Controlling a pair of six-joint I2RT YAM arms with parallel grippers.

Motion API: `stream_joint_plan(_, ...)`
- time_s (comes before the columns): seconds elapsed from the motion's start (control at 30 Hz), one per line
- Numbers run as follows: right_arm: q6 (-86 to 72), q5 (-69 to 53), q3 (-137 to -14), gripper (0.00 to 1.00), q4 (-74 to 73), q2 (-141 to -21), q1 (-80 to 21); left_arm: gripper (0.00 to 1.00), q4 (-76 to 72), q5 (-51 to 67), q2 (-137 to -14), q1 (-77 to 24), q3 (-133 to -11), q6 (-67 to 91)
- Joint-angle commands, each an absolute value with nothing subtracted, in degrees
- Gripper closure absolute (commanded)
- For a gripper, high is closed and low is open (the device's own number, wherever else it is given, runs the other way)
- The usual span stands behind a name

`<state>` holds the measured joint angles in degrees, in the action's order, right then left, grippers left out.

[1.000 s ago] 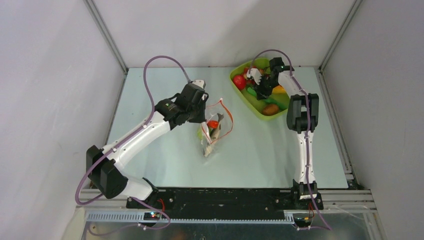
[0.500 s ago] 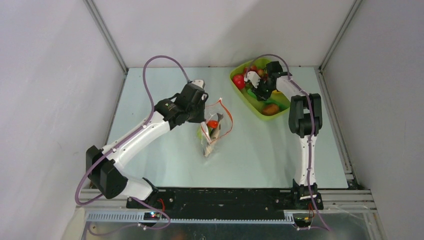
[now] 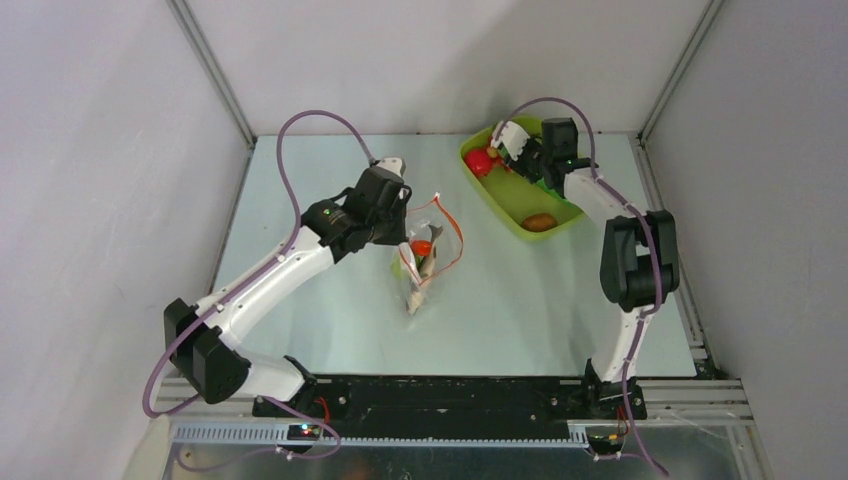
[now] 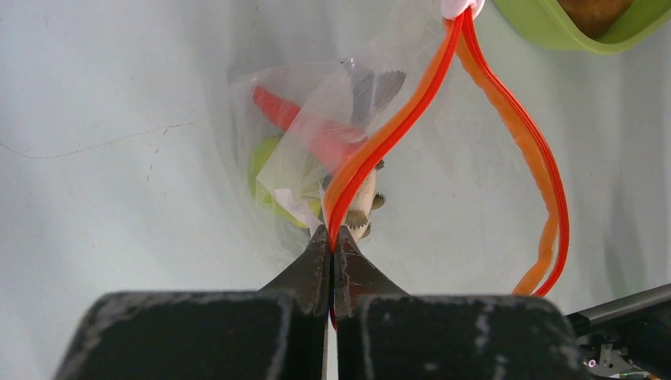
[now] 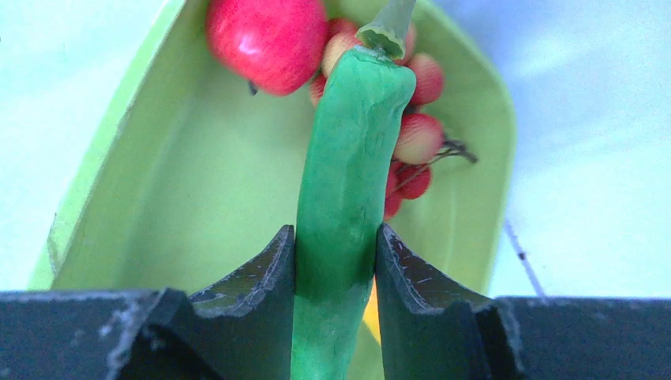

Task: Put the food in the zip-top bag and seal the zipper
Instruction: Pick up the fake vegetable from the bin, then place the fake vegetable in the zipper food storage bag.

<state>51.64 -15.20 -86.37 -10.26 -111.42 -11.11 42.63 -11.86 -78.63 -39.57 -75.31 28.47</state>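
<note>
The clear bag [image 4: 316, 119] lies on the surface [image 4: 119, 198] just beyond the left fingers [image 4: 316, 265]. Inside it are a grey fish [image 4: 362, 198], a green pear [image 4: 265, 170] and a red piece [image 4: 273, 107]. Those fingers are closed tight on one lip of the orange-red zipper [image 4: 396, 127]. The other lip bows away to their right, so the mouth stands open in a loop that meets again at the white slider [image 4: 459, 6] at the far end.

The lime tray [image 5: 198, 198] sits beneath and ahead of the right fingers [image 5: 277, 273]. It holds a red apple [image 5: 267, 39] and lychees [image 5: 415, 138] past the fingertips, and a kiwi [image 3: 539, 221] back at its near end.

A second ago the right fingers were spread wider, low over the middle of the tray. They have since closed on the green chili pepper and moved up toward the tray's far end.

The chili pepper's long axis runs straight out along the fingers. Its stalk end points away from the wrist, tilted slightly right, and its other end passes back between the fingers.
</note>
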Motion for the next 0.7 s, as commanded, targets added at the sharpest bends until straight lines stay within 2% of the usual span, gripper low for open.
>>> stream_joint_plan(0.0, 49.5, -14.4, -84.5, 1.00, -3.3, -105.6, -11.2, 1.00, 41.2, -12.7, -76.3, -39.2, -74.4, 29.0)
stream_joint_plan(0.17, 47.0, -15.0, -80.1, 1.00, 1.7, -101.4, -11.1, 1.00, 40.4, -12.3, -76.3, -39.2, -74.0, 29.6)
stream_joint_plan(0.37, 36.9, -17.3, -76.9, 1.00, 10.7, -95.3, -11.1, 1.00, 39.6, -12.2, -76.4, -39.1, -74.4, 31.4)
stream_joint_plan(0.57, 15.6, -23.4, -73.0, 1.00, 17.7, -85.4, -11.4, 1.00, 38.0, -11.4, -76.8, -38.9, -74.7, 34.3)
stream_joint_plan(0.67, 5.5, -29.4, -66.8, 1.00, 24.6, -78.9, -13.2, 1.00, 37.1, -9.4, -77.7, -38.6, -74.7, 35.7)
